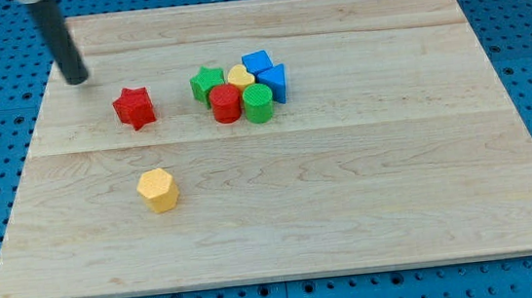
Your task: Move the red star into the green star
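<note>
The red star [134, 108] lies on the wooden board, left of centre. The green star [206, 82] lies to its right, at the left end of a tight cluster of blocks, a gap of bare wood between the two. My tip [77, 81] rests on the board up and to the left of the red star, apart from it. The rod rises from the tip toward the view's top left.
The cluster holds a red cylinder [226, 104], a green cylinder [258, 103], a yellow block [240, 76] and two blue blocks [258, 63] [273, 83]. A yellow hexagon [157, 190] lies alone below the red star. The board's edge [279, 279] meets blue pegboard.
</note>
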`<state>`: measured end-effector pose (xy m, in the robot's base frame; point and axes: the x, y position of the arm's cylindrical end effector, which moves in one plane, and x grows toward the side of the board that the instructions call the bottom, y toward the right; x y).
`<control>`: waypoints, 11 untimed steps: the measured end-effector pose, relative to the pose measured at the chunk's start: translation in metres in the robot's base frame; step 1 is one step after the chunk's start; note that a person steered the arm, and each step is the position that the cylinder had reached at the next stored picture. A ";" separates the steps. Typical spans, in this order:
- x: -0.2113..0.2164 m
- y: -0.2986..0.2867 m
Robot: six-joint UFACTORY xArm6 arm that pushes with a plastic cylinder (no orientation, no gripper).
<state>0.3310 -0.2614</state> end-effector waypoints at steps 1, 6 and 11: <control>0.089 -0.006; 0.013 0.115; -0.035 0.191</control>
